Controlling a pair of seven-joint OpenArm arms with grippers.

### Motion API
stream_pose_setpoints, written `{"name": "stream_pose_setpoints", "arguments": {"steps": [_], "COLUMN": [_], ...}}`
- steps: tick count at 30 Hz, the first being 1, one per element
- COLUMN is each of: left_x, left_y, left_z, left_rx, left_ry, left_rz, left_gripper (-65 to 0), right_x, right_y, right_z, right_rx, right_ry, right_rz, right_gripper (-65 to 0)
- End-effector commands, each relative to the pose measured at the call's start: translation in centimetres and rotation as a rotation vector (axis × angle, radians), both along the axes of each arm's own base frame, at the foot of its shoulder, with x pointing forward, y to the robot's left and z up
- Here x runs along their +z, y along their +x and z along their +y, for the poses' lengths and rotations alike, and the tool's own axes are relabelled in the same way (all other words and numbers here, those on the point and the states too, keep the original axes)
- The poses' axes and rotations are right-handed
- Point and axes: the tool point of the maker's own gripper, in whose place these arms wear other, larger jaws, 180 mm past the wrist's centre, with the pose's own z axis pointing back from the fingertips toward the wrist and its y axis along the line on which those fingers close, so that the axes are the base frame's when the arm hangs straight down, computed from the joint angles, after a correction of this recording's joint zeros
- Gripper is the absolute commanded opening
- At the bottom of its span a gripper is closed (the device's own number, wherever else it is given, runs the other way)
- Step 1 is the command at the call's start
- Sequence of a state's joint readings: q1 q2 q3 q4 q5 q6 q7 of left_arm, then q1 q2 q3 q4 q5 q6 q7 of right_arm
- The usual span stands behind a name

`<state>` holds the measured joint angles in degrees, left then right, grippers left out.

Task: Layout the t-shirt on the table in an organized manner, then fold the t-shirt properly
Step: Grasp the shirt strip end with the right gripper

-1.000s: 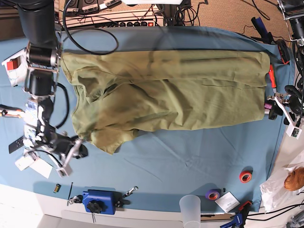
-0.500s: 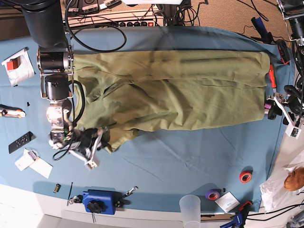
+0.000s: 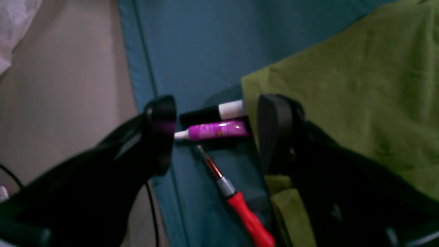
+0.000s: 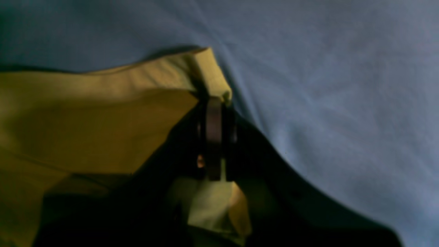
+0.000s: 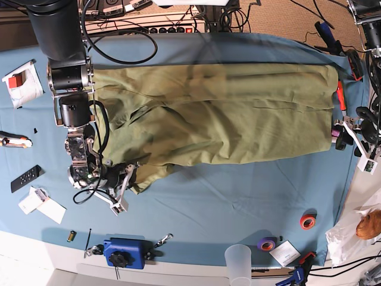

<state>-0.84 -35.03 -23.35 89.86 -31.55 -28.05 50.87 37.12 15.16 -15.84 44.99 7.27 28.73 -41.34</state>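
The olive-green t-shirt lies spread lengthwise over the teal table, with its left end bunched. In the base view my right gripper sits at the shirt's lower left corner. The right wrist view shows that gripper shut on a folded edge of the t-shirt, lifted slightly off the table. My left gripper stands open at the shirt's other end. One of its fingers hangs over the t-shirt edge, the other over the table's rim. It holds nothing.
Between the left fingers lie a purple tube, a black-and-white marker and a red screwdriver. Along the front edge are a blue clamp block, a plastic cup, and red and purple tape rolls. A remote lies left.
My right arm swung in from the left to the shirt's lower left corner and its jaws closed on the fabric. The left arm has stayed still.
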Motion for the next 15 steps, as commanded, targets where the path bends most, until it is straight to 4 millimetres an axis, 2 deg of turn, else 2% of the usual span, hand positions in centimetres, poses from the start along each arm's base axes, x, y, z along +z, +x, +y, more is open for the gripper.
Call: {"name": "stream_pose_setpoints", "arguments": {"steps": [1,5,11,13,15], "left_x": [1.9,1.9,1.7,1.5,1.3], "left_y": [0.9,0.9,0.7,0.5,0.4], "left_z": [0.6,0.6,0.5,0.6,0.4], "left_rx": [0.0,0.0,0.0,0.0,0.0], "left_ry": [0.012,0.012,0.011,0.012,0.008], "left_rz": [-0.058,-0.058,-0.052,-0.046,-0.041], "left_gripper": [-29.4,-29.4,-29.4,-29.4,-29.4], "right_x": [2.4,5.1,9.8,10.3,9.9], "right_y": [1.4,1.6,1.1,0.2,-0.8], "right_z": [-1.4,-1.2,-0.3,-0.4,-0.8], "right_rx": [-0.024,-0.038,-0.041,-0.045,-0.058], "right_ry": [-0.041,-0.025,0.059,0.064,0.065], "right_rz": [-0.049,-0.088,-0.241,-0.24,-0.215], "right_gripper": [-65.0,-65.0,-65.0,-65.0,-65.0]}}
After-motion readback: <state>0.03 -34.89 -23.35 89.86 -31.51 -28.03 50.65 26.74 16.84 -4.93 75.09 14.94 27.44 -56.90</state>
